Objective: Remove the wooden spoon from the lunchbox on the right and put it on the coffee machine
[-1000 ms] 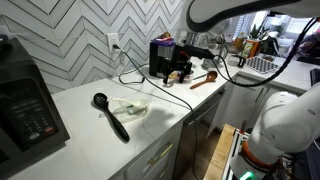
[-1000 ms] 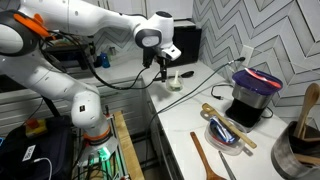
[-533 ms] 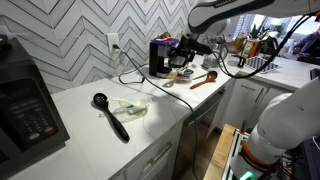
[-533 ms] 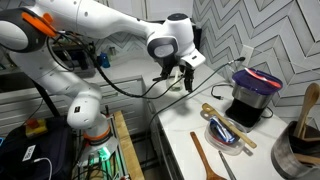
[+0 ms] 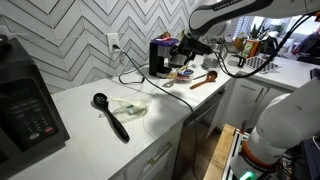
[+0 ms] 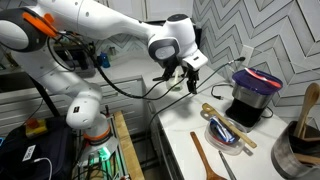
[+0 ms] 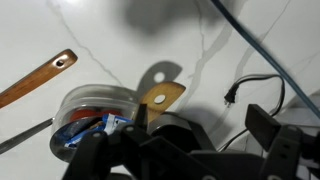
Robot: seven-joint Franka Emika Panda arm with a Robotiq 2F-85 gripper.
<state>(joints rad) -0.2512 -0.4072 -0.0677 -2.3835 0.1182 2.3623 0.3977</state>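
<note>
The lunchbox (image 6: 224, 136) is a low pale container beside the black coffee machine (image 6: 250, 97), which has a purplish top. A wooden spoon (image 6: 206, 107) lies across the lunchbox and juts past its rim. In the wrist view, the lunchbox (image 7: 92, 112) holds colourful items, and the spoon's wooden end with a hole (image 7: 161, 96) sticks out. My gripper (image 6: 186, 76) hangs above the counter a little short of the lunchbox. In the wrist view its fingers (image 7: 200, 125) are wide apart and empty. In an exterior view the gripper (image 5: 186, 52) is next to the coffee machine (image 5: 160, 57).
A second wooden spoon (image 6: 206, 156) lies loose on the counter, also seen in the wrist view (image 7: 36, 79). A black power cord and plug (image 7: 232, 96) trail nearby. A black ladle (image 5: 111, 116), a clear container (image 5: 128, 106) and a large keypad appliance (image 5: 25, 100) sit farther along.
One second ago the arm was farther back along the counter; it has moved toward the lunchbox and coffee machine. In the last half second the arm moved slightly.
</note>
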